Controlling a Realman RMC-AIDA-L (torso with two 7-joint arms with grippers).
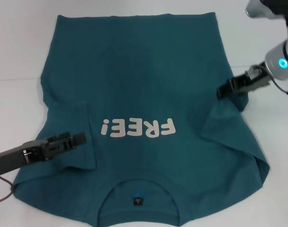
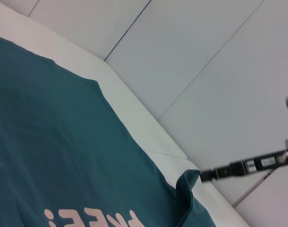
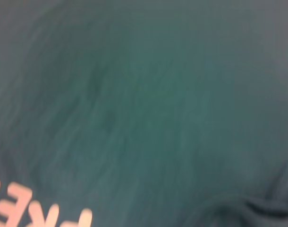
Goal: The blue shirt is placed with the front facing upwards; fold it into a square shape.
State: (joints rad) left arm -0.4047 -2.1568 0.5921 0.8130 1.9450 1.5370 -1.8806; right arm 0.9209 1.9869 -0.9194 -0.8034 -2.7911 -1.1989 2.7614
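Note:
The blue shirt lies spread on the white table, "FREE!" print up and collar nearest me. Both side parts are folded inward over the body. My left gripper is held well above the folded left flap, at its inner edge. My right gripper is at the shirt's right edge, part open by a raised peak of cloth. The left wrist view shows that peak of the shirt lifted at the right gripper. The right wrist view is filled by shirt fabric and part of the print.
White table shows bare on both sides of the shirt and beyond its hem. The table's far edge shows in the left wrist view, with a light tiled floor behind it.

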